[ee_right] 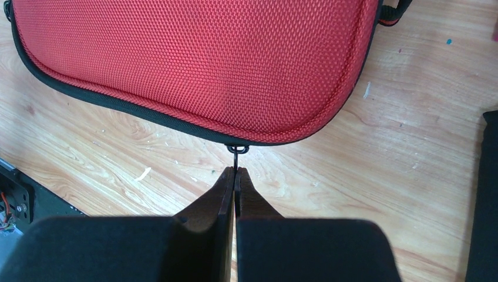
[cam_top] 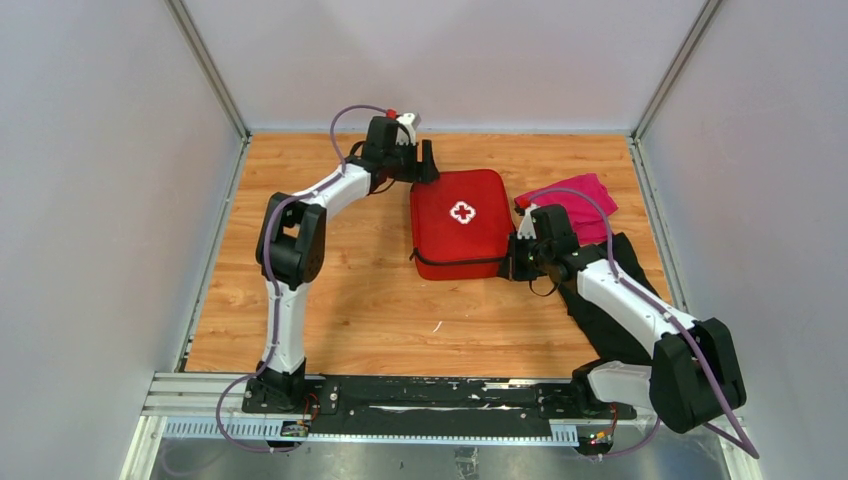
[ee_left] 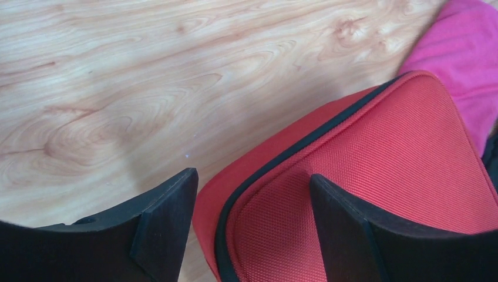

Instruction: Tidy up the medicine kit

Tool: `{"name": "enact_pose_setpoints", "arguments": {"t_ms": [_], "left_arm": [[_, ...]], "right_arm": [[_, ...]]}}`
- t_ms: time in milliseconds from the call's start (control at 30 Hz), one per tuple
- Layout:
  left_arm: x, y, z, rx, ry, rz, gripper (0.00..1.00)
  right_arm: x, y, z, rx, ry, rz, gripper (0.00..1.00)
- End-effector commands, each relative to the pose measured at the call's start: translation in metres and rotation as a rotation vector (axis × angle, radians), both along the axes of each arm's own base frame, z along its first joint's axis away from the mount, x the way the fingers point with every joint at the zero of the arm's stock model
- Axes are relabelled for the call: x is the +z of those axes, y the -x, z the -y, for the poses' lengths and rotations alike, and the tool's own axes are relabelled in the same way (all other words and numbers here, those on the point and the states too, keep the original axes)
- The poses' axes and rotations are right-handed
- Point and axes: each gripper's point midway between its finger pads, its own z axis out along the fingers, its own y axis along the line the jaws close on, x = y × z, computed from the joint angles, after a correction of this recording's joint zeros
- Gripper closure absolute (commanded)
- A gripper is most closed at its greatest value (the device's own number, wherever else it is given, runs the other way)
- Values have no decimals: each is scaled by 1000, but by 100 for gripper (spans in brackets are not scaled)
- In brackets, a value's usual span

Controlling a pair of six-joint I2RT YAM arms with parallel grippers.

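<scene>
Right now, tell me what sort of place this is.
Probably a robot lab test cell: a wood-grain tabletop walled by plain white panels, a metal mounting rail at its near edge, and a medicine kit.

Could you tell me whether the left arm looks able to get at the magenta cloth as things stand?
Probably not directly: the medicine kit lies between the left arm's fingers and the magenta cloth, so it would have to pass over.

A white cross [cam_top: 462,212] is shown on the lid of the red kit [cam_top: 485,245]. No words or numbers can be read.
</scene>
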Motion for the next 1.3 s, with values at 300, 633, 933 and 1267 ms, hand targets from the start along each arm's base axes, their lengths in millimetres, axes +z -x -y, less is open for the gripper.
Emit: {"name": "enact_pose_setpoints", "arguments": {"t_ms": [300,633,933,1267], "left_arm": [[22,72,5,-88,204,-67,38],[30,147,-61,152,135,-75,37],[27,218,-132,378,19,-74,22],[76,230,-159,360,-148,100,0]], "right_arm": [[8,-13,3,4,25,22,100],[10,-39,-21,83,-18,3,100],[23,-82,-54,256,-54,66,100],[21,-105,-64,367,-18,126,100]]}}
